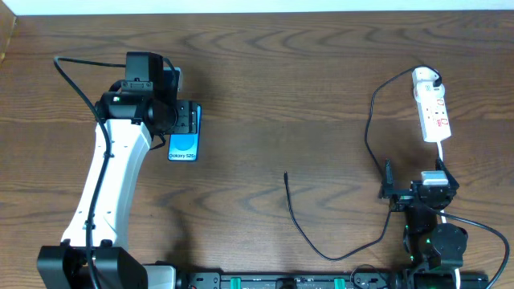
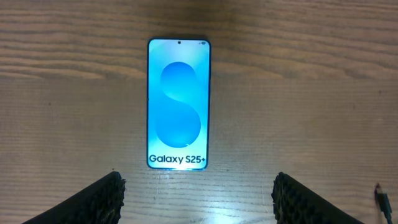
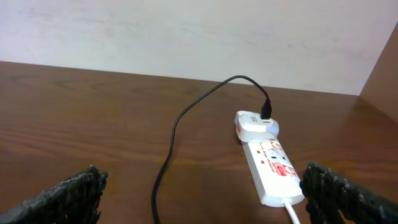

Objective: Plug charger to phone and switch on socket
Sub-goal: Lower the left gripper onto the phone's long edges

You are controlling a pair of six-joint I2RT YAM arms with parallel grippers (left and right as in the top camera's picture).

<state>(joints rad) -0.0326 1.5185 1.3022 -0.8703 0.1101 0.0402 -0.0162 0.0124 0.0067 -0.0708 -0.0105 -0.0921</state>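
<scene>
The phone (image 1: 183,148) lies flat on the table at the left, its blue screen up; in the left wrist view the phone (image 2: 178,102) shows whole, with the black "Galaxy S25+" text nearest my fingers. My left gripper (image 1: 186,120) (image 2: 198,190) hovers over it, open, with nothing between its fingers. The white socket (image 1: 432,108) (image 3: 273,165) lies at the far right. The charger (image 1: 299,225) (image 3: 177,124) runs from a white adapter (image 3: 256,124) on the socket in a long loop to its free tip (image 1: 287,175) at mid-table. My right gripper (image 1: 416,181) (image 3: 202,190) stands open just short of the socket's near end.
The socket's white cord (image 1: 440,148) runs down toward my right arm. A small dark cable tip (image 2: 381,200) shows at the right edge of the left wrist view. A pale wall borders the table's far edge.
</scene>
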